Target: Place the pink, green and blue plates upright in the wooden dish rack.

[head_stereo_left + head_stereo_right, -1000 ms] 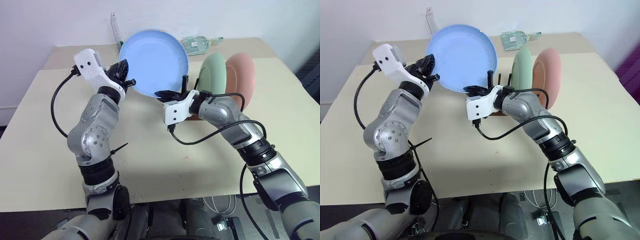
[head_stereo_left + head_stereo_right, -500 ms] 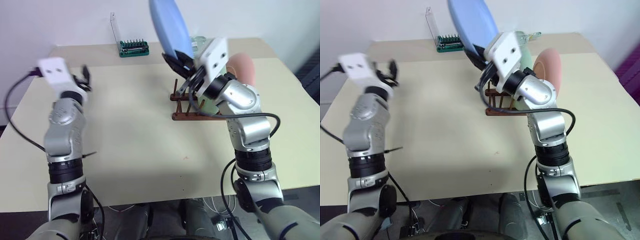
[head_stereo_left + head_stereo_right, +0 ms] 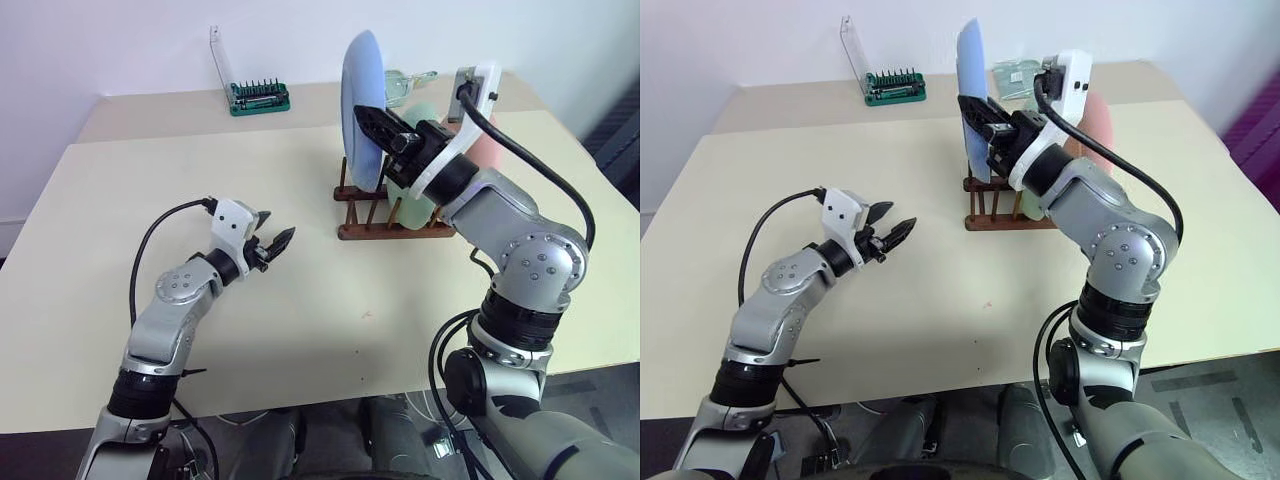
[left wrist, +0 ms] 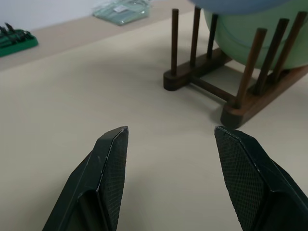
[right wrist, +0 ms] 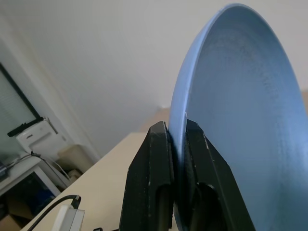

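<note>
The wooden dish rack (image 3: 392,213) stands right of centre on the tabletop (image 3: 300,300), two plates (image 3: 478,140) upright in it. A third plate (image 3: 360,110) stands upright over its left end. Behind, a screwdriver bit holder (image 3: 259,96).

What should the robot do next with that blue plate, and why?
Probably lower the blue plate edge-first into a free slot of the wooden rack. The right hand pinches its rim, holding it upright over the rack, beside the green plate already standing there.
</note>
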You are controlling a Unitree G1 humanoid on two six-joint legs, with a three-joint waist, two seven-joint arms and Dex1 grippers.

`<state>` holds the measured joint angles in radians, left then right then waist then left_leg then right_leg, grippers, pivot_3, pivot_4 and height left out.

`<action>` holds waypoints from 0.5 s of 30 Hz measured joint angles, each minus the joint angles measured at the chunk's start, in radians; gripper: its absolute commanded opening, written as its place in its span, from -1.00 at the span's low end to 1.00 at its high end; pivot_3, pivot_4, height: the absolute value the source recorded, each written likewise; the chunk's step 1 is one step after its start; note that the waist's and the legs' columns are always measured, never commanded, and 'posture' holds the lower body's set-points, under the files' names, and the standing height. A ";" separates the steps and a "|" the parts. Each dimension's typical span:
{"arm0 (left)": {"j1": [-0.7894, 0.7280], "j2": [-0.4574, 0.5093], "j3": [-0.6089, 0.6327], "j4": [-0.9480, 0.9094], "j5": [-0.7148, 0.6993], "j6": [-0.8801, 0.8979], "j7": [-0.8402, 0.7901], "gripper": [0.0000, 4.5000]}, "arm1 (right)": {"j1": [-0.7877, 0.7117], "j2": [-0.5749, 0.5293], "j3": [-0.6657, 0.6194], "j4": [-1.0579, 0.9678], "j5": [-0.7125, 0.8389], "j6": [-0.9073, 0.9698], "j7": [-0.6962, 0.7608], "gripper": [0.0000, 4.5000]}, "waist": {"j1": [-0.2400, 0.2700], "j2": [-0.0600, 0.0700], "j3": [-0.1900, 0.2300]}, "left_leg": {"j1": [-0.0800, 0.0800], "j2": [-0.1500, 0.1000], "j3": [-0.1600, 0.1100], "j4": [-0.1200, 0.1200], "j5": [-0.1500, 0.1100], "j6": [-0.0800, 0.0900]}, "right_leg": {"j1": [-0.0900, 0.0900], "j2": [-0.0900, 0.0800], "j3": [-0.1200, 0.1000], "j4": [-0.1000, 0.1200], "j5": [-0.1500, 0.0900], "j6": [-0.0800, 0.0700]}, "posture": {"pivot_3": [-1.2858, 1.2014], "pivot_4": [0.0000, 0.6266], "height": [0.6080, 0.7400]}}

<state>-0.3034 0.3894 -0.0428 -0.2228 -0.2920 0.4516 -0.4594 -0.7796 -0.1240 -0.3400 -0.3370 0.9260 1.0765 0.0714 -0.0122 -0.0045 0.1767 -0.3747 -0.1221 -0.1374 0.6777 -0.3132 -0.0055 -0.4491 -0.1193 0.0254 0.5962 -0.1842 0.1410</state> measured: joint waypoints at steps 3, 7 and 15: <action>0.000 0.000 -0.002 -0.002 0.001 0.005 -0.001 0.28 | 0.000 0.000 -0.017 0.048 0.031 0.027 -0.054 -1.00 | 0.000 0.000 0.000 | 0.000 0.000 0.000 0.000 0.000 0.000 | 0.000 0.000 0.000 0.000 0.000 0.000 | 0.03 -0.52 0.97; 0.009 0.000 -0.003 -0.016 0.011 0.007 0.000 0.31 | 0.000 -0.008 -0.016 0.101 0.039 0.037 -0.086 -0.84 | -0.001 0.001 0.000 | 0.000 0.000 0.001 0.000 0.000 0.000 | 0.000 0.000 0.000 0.000 0.000 0.000 | 0.03 -0.52 0.97; 0.022 -0.003 -0.016 -0.045 0.020 0.043 -0.001 0.32 | -0.003 -0.192 0.176 0.100 -0.151 -0.103 0.033 0.36 | 0.001 0.001 0.000 | 0.000 0.000 0.001 0.000 0.000 0.001 | 0.000 0.000 0.000 0.000 0.000 0.000 | 0.03 -0.52 0.97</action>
<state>-0.2818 0.3860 -0.0591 -0.2681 -0.2723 0.4942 -0.4608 -0.7829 -0.3156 -0.1644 -0.2371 0.7752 0.9738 0.1046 -0.0112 -0.0033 0.1771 -0.3750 -0.1223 -0.1359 0.6779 -0.3136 -0.0046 -0.4494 -0.1194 0.0254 0.5957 -0.1842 0.1411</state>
